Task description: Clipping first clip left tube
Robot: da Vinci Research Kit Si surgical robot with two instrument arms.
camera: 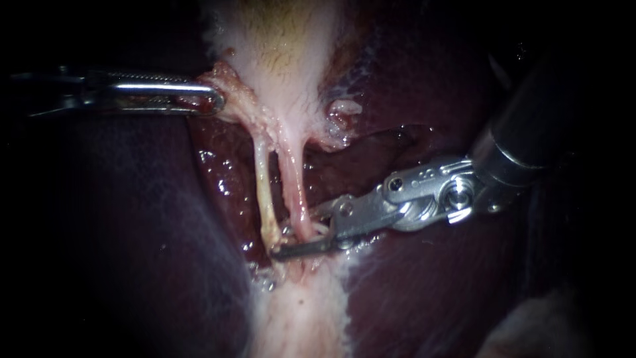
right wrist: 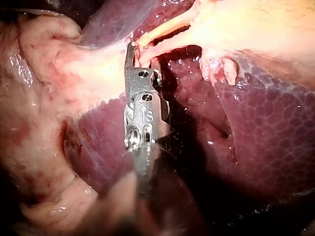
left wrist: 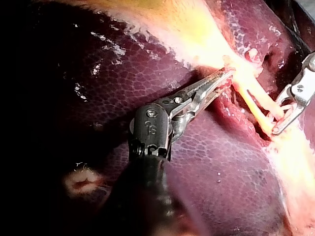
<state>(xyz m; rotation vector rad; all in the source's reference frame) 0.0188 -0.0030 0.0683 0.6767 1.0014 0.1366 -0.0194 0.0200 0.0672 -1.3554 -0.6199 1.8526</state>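
Two thin tubes run down from the pale gallbladder (camera: 285,40): the left tube (camera: 264,192) yellowish, the right tube (camera: 295,189) pinker. My right instrument (camera: 295,235) comes in from the right with its jaws open across the tubes' lower ends. One jaw lies in front, and its tip reaches the base of the left tube. My left instrument (camera: 211,99) is shut on gallbladder tissue just above the tubes, holding it to the left. The left wrist view shows that grip (left wrist: 224,74) and the right instrument (left wrist: 274,120) at the tubes. In its own wrist view the right instrument (right wrist: 141,55) straddles a tube.
Dark red liver (camera: 132,232) lies on both sides of the tubes, with a wet raw bed (camera: 225,172) behind them. A pale tissue band (camera: 298,318) runs down below the jaws. A small pale tag (camera: 344,109) sits right of the gallbladder's neck.
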